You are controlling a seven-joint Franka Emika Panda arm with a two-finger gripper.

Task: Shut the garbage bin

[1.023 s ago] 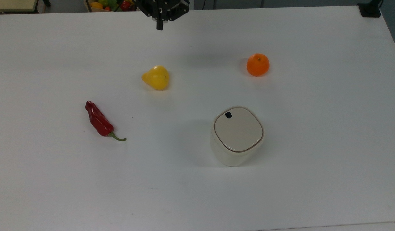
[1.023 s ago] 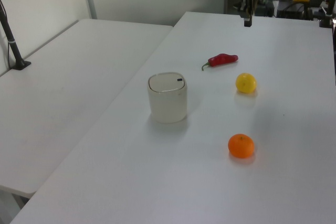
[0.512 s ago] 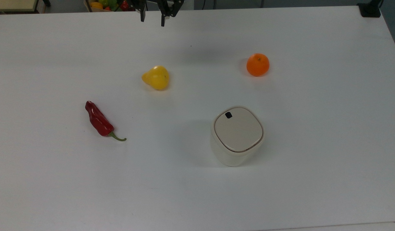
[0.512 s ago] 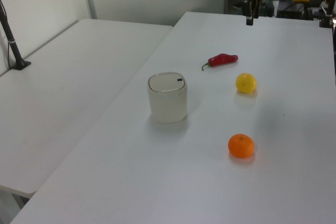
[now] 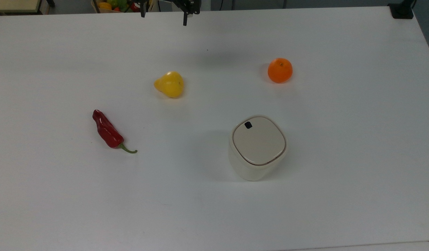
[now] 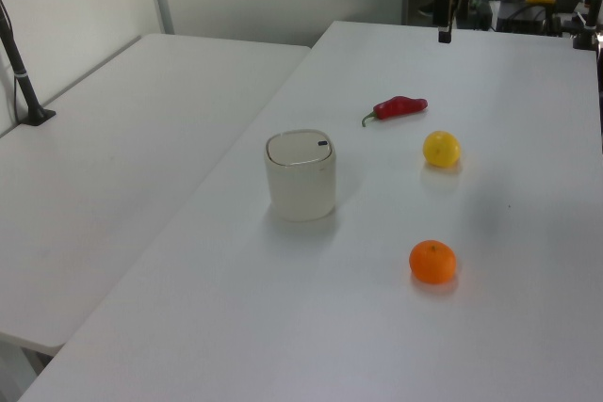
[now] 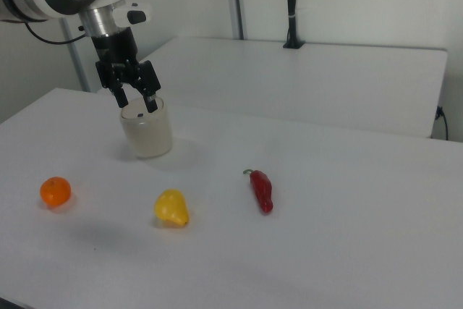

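The garbage bin (image 5: 258,146) is a small cream, rounded-square tub standing upright on the white table (image 5: 340,195). Its flat lid lies down flush on the rim, with a small black mark near one corner. It also stands in the left view (image 6: 301,176) and the right view (image 7: 147,135). My gripper (image 5: 163,17) hangs open at the top view's upper edge, far from the bin and above the table, with nothing between its fingers. The left view has the gripper (image 6: 443,24) at the far end of the table. In the right view the gripper (image 7: 137,100) overlaps the bin's top.
An orange (image 5: 280,70), a yellow pear-shaped fruit (image 5: 169,84) and a red chilli (image 5: 108,131) lie spread on the table. A box of vegetables (image 5: 118,5) sits beyond the far edge. A second white table (image 6: 113,157) adjoins in the left view.
The gripper's fingers have gone from shut to wide apart and it has risen slightly toward the top view's upper edge. The bin and the fruit have not moved.
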